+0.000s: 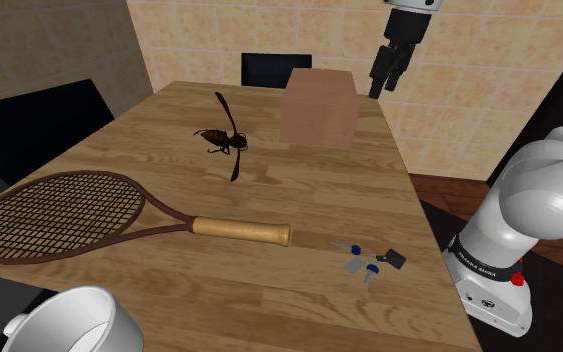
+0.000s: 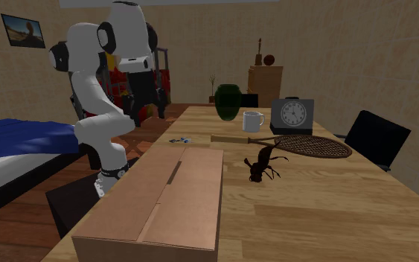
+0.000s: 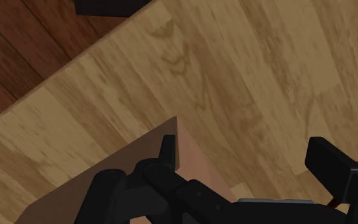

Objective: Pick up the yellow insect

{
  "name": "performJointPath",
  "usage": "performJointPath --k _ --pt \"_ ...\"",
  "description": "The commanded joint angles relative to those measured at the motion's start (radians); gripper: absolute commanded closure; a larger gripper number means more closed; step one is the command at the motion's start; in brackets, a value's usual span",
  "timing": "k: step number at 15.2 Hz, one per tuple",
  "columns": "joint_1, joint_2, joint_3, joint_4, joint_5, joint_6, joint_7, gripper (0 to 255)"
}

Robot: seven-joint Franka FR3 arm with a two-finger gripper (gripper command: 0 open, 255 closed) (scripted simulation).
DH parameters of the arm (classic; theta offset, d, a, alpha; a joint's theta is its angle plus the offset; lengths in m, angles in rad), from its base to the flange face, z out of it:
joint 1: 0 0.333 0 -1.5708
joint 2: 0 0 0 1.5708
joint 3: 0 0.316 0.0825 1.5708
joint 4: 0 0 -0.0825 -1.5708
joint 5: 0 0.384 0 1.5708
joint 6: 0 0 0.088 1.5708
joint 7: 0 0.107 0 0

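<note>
The wooden desk (image 1: 149,130) is the largest thing here. The claw (image 1: 386,86) hangs over it near one long edge, fingers pointing down, and touches nothing. In the wrist view the claw (image 3: 247,159) has its two black fingers standing well apart, with only bare desk (image 3: 234,76) and a box corner between them, so it is open and holds nothing.

Next in size is the brown cardboard box (image 1: 319,108), which stands right below the claw. One finger is over a corner of the box (image 3: 136,151) and the other is over the desk just beside it.

The tennis racket (image 1: 69,215) lies flat, well away from the claw, past both the box and the insect. The white mug (image 1: 69,320) is far from the claw, at the desk's opposite end.

The insect (image 1: 224,138) is dark brown rather than yellow, a wasp shape with long wings. It sits on the desk on the far side of the box from the claw, near the box but clear of it. The second exterior view shows the insect (image 2: 261,165) between the box (image 2: 163,201) and the racket (image 2: 304,145).

The smallest thing is a bunch of keys (image 1: 367,260), lying on the claw's side of the desk, toward the stand.
</note>
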Motion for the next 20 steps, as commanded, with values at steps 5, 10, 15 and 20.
performJointPath --k 5,10,15,20 --pt "-0.004 0.030 0.128 -0.031 0.038 0.097 0.195 0" --pt "-0.023 0.128 0.291 -0.015 0.056 0.215 0.443 0" --pt "-0.075 0.283 0.456 0.060 0.015 0.313 0.708 0" --pt "-0.152 0.489 0.619 0.192 -0.116 0.367 1.008 0"
